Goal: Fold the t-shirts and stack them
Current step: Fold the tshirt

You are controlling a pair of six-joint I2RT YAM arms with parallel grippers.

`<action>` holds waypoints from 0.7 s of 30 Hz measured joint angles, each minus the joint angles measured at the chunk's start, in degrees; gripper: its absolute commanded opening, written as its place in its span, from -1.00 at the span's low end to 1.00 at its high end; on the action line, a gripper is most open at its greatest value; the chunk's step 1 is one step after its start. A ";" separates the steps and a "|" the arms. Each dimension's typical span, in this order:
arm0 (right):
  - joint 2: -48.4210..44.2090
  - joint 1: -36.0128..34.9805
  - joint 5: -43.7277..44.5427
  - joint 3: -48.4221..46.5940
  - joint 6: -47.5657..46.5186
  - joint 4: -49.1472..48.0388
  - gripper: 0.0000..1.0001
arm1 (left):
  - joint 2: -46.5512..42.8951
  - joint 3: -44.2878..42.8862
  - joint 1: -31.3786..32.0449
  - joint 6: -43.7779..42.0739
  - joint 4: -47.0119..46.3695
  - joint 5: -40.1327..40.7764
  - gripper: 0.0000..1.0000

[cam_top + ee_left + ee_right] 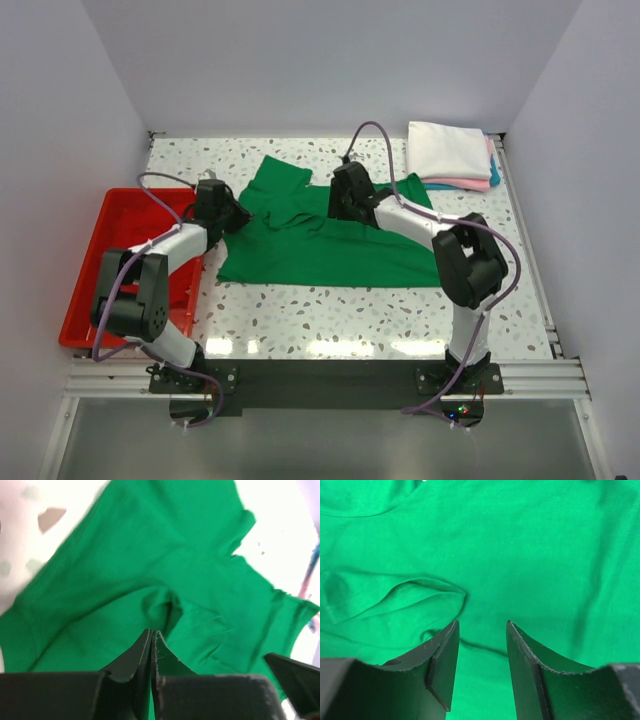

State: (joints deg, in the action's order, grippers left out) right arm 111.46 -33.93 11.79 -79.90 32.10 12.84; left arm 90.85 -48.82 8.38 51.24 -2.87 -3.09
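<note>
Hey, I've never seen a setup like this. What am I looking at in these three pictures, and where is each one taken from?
These are two small robot arms bolted to the near edge of a table. Each ends in a two-finger gripper. The wide picture comes from a fixed camera above and behind them. The two close-ups come from cameras on the wrists, looking past each arm's own dark fingers. A green shirt lies spread out, partly rumpled, in the middle. At the far right corner sits a stack of folded shirts, white on top, pink and blue beneath. A red tray sits at the left. The left gripper is closed at a pucker in the green cloth; whether it pinches it I cannot tell. The right gripper is open over the shirt, holding nothing.
</note>
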 measured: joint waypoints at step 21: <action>-8.94 -0.04 -0.37 4.72 -1.11 0.11 -0.10 | 14.40 -7.58 6.80 0.20 -0.04 -0.02 -0.85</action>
State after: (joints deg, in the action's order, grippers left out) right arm 102.52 -33.98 11.42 -75.18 30.98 12.95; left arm 105.25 -56.40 15.18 51.44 -2.92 -3.11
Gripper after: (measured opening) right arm 0.455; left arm 0.067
